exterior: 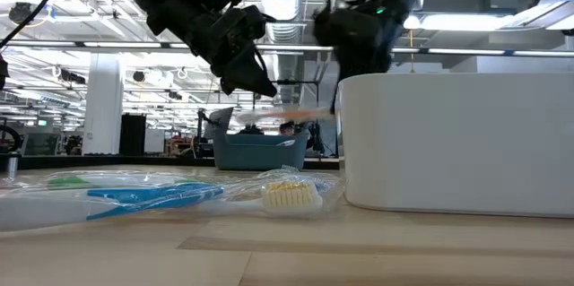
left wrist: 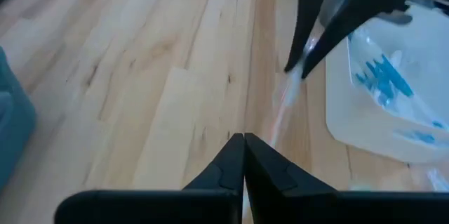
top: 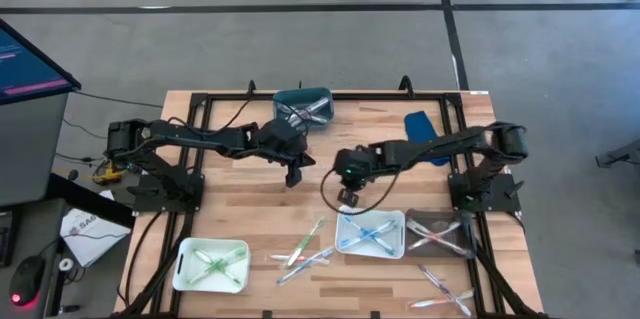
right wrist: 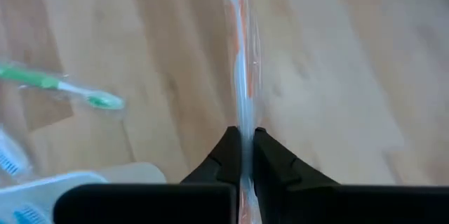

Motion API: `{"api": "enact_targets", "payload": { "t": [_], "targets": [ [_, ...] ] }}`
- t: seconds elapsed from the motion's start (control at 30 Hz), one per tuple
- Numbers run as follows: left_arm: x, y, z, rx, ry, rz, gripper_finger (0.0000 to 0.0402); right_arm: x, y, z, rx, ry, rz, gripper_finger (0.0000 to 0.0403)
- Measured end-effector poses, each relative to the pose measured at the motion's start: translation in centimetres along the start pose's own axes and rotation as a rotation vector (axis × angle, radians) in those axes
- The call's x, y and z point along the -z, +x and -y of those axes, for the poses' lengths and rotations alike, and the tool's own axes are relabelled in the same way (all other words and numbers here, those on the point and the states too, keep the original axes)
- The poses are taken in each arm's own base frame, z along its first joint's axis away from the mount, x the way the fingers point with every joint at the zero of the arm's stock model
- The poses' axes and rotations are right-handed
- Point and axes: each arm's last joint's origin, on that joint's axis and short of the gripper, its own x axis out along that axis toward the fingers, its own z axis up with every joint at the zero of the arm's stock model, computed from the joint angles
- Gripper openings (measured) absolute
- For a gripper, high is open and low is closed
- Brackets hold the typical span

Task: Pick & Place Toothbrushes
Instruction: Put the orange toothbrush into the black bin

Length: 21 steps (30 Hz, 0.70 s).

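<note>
The right gripper (right wrist: 242, 155) is pinched on a pink toothbrush (right wrist: 238, 55) in its clear wrapper, held above mid-table just far of the white tray (top: 345, 244) of blue ones. It looks light, stiff and slippery in that film, so a mid-handle hold seems wise. Both wrist views show this grip clearly; overhead, the left gripper (top: 293, 174) hangs closed and empty near the teal bin (top: 326, 96).
</note>
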Motion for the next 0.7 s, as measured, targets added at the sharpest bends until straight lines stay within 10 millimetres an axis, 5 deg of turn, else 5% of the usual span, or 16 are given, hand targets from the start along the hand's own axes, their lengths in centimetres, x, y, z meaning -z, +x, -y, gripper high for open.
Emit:
{"api": "enact_targets", "payload": {
  "t": [0.23,0.47,0.7],
  "targets": [
    [-0.8,0.0,-0.1,-0.047,0.001,0.084,0.0002,3.8,-3.8,-0.8,0.094,0.081,0.098,0.001],
    [-1.5,-0.1,-0.3,-0.115,-0.145,0.171,0.0002,10.9,-6.5,-0.9,0.093,0.13,0.04,0.001],
    [-1.7,-0.2,-0.3,-0.115,-0.341,0.205,0.0002,17.4,-12.4,-0.8,0.023,0.179,0.105,0.001]
  ]
}}
